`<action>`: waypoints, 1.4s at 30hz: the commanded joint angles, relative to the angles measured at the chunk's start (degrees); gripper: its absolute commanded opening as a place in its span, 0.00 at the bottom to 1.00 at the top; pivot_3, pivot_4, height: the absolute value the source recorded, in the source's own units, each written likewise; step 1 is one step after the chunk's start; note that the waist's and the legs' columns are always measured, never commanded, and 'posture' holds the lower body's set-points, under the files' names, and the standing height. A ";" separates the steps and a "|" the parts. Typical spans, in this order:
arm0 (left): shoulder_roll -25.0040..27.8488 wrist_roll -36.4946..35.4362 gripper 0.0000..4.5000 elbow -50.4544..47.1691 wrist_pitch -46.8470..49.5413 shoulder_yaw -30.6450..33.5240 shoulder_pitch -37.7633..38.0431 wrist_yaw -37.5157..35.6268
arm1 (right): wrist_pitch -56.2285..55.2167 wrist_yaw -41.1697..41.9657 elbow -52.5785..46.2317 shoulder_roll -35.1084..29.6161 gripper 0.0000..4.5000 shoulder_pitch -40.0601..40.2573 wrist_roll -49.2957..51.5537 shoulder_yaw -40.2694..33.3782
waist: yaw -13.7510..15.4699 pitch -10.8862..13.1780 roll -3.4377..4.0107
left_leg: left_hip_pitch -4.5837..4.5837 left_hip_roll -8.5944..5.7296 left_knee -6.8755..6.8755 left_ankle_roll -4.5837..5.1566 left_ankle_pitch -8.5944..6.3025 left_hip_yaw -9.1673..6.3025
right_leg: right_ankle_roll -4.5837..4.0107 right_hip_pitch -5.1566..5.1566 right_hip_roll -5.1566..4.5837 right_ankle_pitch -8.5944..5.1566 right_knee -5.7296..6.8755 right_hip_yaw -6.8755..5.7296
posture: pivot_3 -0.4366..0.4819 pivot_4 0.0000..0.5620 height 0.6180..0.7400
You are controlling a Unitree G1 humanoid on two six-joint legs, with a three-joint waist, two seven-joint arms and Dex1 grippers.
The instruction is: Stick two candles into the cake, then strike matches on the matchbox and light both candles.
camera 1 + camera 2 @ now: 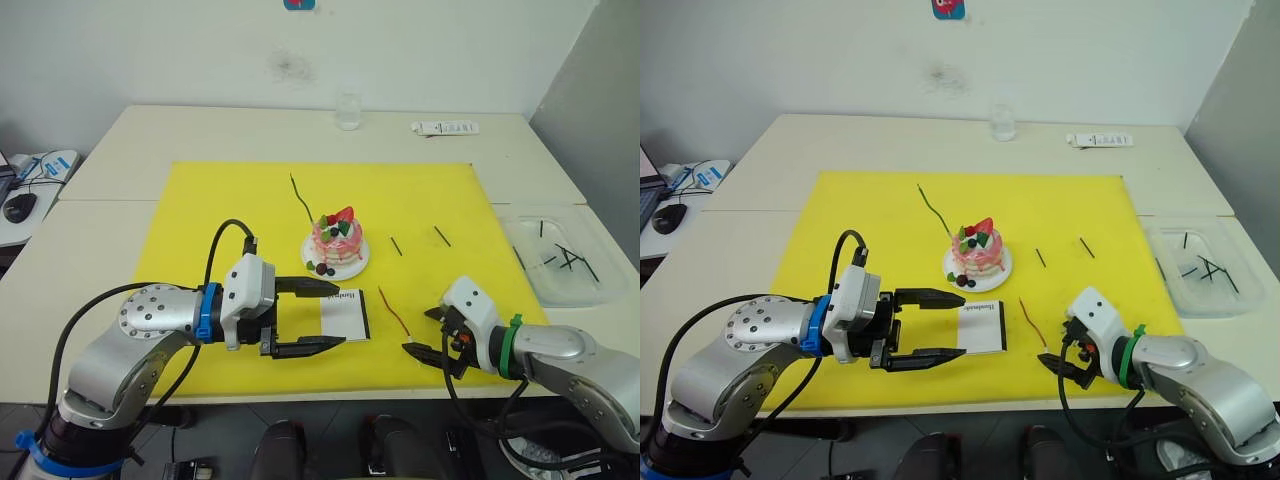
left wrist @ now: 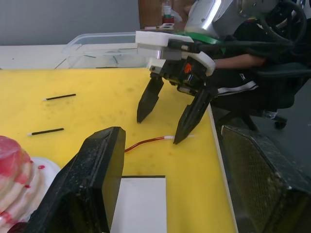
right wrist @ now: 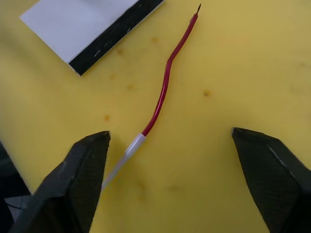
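Note:
The pink cake (image 1: 336, 243) sits on its white plate (image 1: 358, 264) mid-mat. Beyond it lies the green candle (image 1: 300, 198). The white matchbox (image 1: 346, 312) lies in front of the cake. My left gripper (image 1: 340, 314) is open, its fingertips reaching either side of the matchbox's left edge. The red candle (image 1: 395, 315) lies right of the matchbox, its pale end (image 3: 131, 145) pointing at my right gripper (image 1: 420, 332). That gripper is open and low over the mat, the pale end close to one finger (image 3: 73, 189). Two black matches (image 1: 397, 246) (image 1: 441, 236) lie right of the cake.
Everything rests on a yellow mat (image 1: 200, 230) on a white table. A clear container (image 1: 565, 262) with several black sticks stands at the right edge. A glass (image 1: 348, 110) and a white remote (image 1: 446, 128) are at the back. A mouse (image 1: 20, 207) lies far left.

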 commanded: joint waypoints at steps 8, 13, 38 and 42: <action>-0.02 -1.06 0.79 -2.15 -0.08 -0.61 -0.53 0.60 | -0.31 -2.83 -3.06 1.05 0.13 2.60 -1.68 1.34 | 0.01 -0.01 -0.02 | 0.26 0.01 -0.03 0.00 0.00 0.02 | -0.01 0.17 0.00 -0.01 0.01 0.02 | 0.48 0.27 1.00; -0.18 -0.73 0.79 -1.83 -0.35 -0.94 -0.75 0.72 | 1.04 -3.44 -3.00 2.56 0.13 3.97 -0.45 -0.37 | 0.01 -0.02 -0.02 | 0.27 0.00 -0.03 0.00 0.00 0.02 | -0.01 0.18 0.00 -0.01 0.00 0.03 | 0.48 0.27 1.00; -1.94 1.57 0.79 0.50 -3.98 -3.32 -0.75 0.45 | -21.64 19.73 8.26 -22.00 0.01 5.06 -9.48 -6.73 | 0.23 0.00 0.00 | 0.23 -0.07 -0.09 0.01 -0.01 0.05 | -0.05 0.17 -0.01 -0.04 -0.14 0.02 | 0.48 0.27 1.00; -2.66 2.03 0.79 0.96 -4.80 -3.93 -0.82 0.45 | -33.10 29.88 14.86 -27.16 0.01 13.78 -12.13 -14.51 | 0.27 -0.01 -0.01 | 0.20 -0.06 -0.12 0.01 -0.02 0.04 | -0.15 0.16 -0.01 -0.12 -0.15 -0.01 | 0.48 0.27 1.00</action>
